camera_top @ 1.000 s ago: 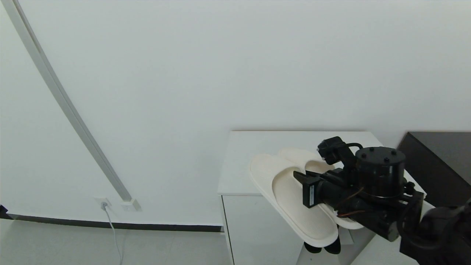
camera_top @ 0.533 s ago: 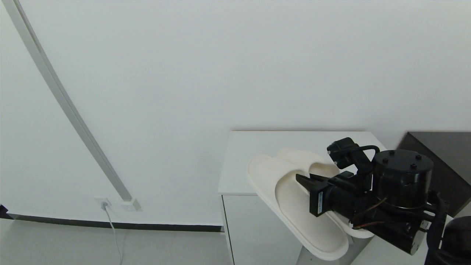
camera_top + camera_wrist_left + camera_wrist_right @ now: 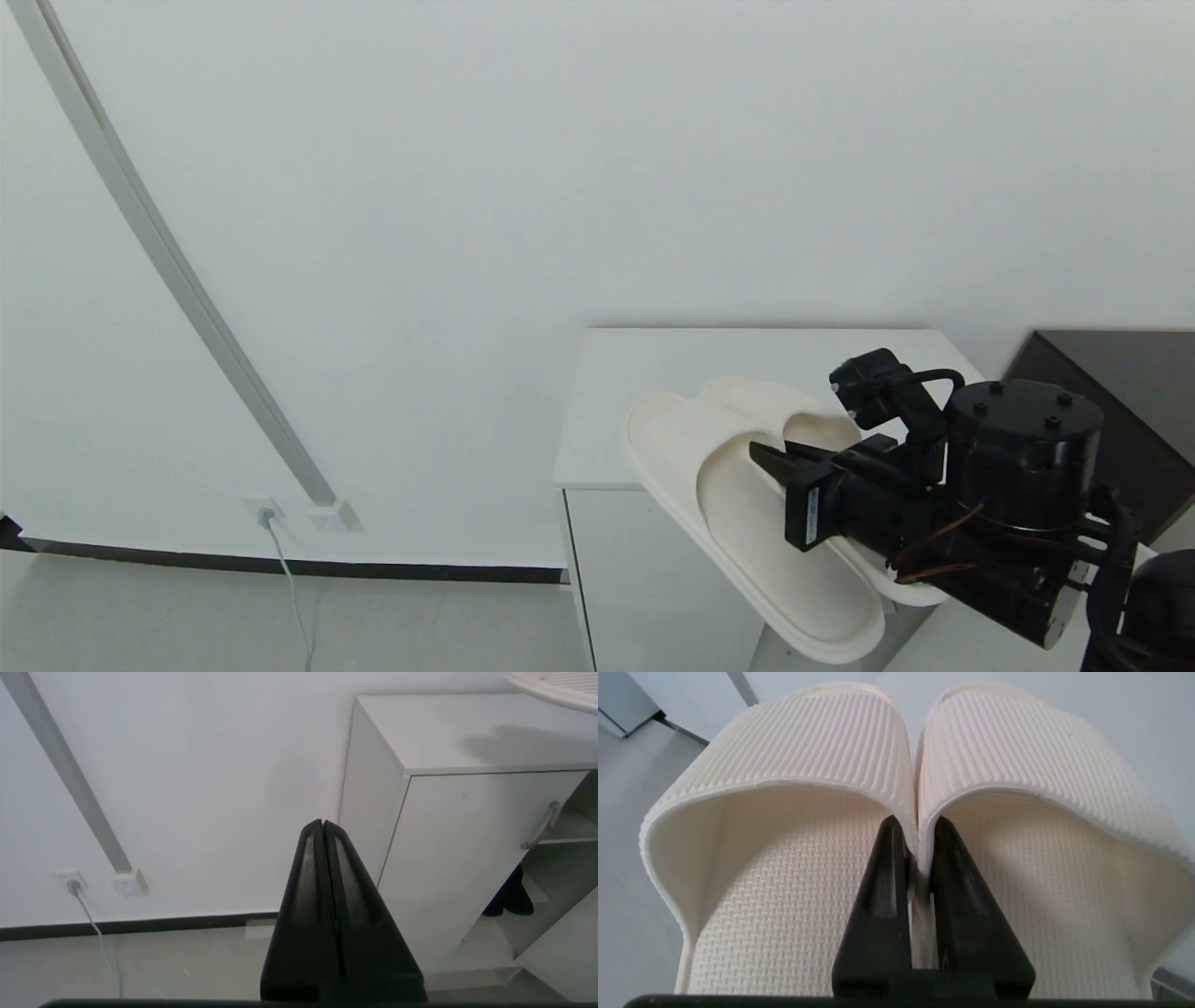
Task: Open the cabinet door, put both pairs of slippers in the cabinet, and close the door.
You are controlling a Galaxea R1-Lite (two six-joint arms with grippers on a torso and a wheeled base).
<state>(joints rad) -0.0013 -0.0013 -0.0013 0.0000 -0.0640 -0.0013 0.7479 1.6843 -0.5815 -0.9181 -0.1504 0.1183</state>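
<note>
Right gripper [image 3: 915,831] has its jaws pinched nearly together on the touching inner walls of the cream slippers [image 3: 789,793], near the white cabinet [image 3: 653,373]. Left gripper [image 3: 323,831]: jaws pressed together, gripping nothing.

Right claw [image 3: 762,457] grips cream slippers [image 3: 738,509] (both together) above the white cabinet [image 3: 667,392].

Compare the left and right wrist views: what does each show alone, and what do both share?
Left wrist only: the shut left claw, the white box-shaped cabinet with dark shoes inside, a wall socket. Right wrist only: the right claw pinching the pair of cream ribbed foam slippers by their inner strap edges. Shared: those slippers, a mere edge in the left view.
</note>
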